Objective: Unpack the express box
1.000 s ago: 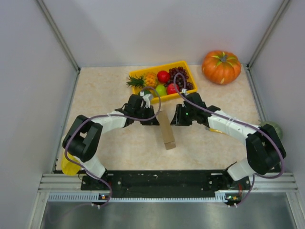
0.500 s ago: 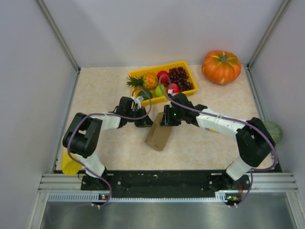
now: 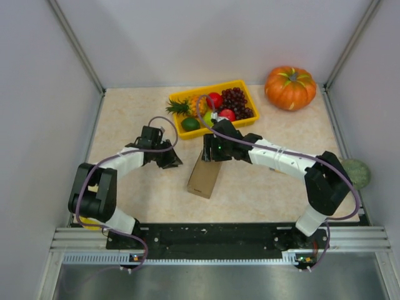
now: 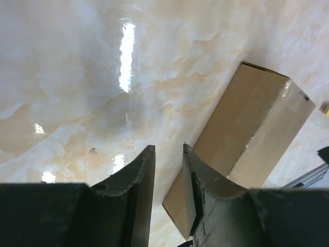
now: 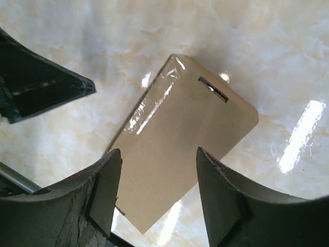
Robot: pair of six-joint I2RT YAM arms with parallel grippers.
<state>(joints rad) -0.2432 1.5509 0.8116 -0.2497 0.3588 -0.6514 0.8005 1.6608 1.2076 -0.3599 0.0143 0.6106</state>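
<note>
The express box (image 3: 204,175) is a plain brown cardboard box, taped shut, lying flat on the marble-look table. In the top view my right gripper (image 3: 210,154) hangs over its far end. The right wrist view shows the jaws wide open above the box (image 5: 181,139), with my gripper (image 5: 158,152) touching nothing. My left gripper (image 3: 174,161) sits to the left of the box and apart from it. Its fingers (image 4: 145,170) stand a narrow gap apart with table and a corner of the box showing between them, and the rest of the box (image 4: 252,131) lies just beyond the right finger.
A yellow tray (image 3: 206,89) of fruit stands just behind the box. An orange pumpkin (image 3: 290,87) sits at the back right. A green round object (image 3: 357,172) lies at the right edge and a yellow object (image 3: 87,220) near the left arm's base. Grey walls close in both sides.
The box, held on edge between both grippers a second ago, has dropped flat on the table. Both grippers opened. The left arm drew back to the left and the right shifted left.
</note>
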